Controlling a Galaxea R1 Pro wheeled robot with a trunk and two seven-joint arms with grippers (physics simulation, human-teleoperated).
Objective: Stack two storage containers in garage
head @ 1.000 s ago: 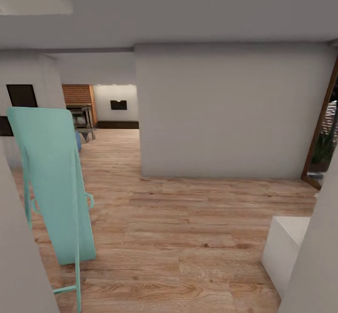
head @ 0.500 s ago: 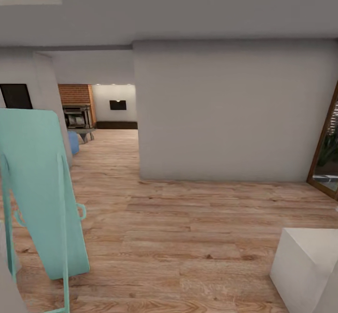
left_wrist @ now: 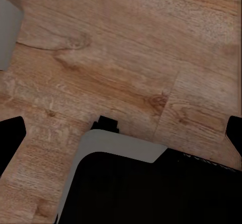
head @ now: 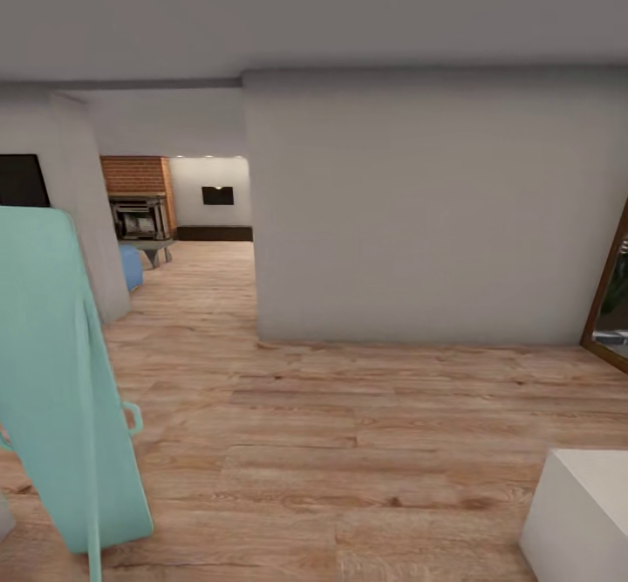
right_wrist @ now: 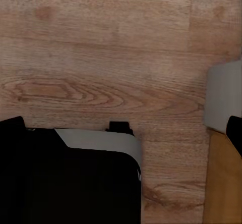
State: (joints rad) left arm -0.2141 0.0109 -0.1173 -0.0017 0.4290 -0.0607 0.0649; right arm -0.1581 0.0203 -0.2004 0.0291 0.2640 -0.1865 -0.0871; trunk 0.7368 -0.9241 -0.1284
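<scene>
The storage containers are out of view. I am in a hallway with light wood plank flooring (head: 331, 425). Through an opening at the far left I see part of the living room, with a dark fireplace (head: 138, 215) in a brick wall and a blue sofa corner (head: 131, 265). In the left wrist view my left gripper (left_wrist: 122, 135) is open over bare planks, its black fingertips (left_wrist: 11, 135) at the picture's edges. My right gripper (right_wrist: 121, 130) is open too, with nothing between its fingers, above the same wood floor.
A teal board (head: 61, 373) leans upright close by at the left. A white block (head: 580, 512) stands at the lower right. A grey wall (head: 419, 207) faces me, with a wood-framed glass door (head: 609, 303) at the right edge and a passage left of the wall.
The whole view has shifted as the camera moved. The teal board now sits further left, the white block lower and further right, and the passage to the living room shows more.
</scene>
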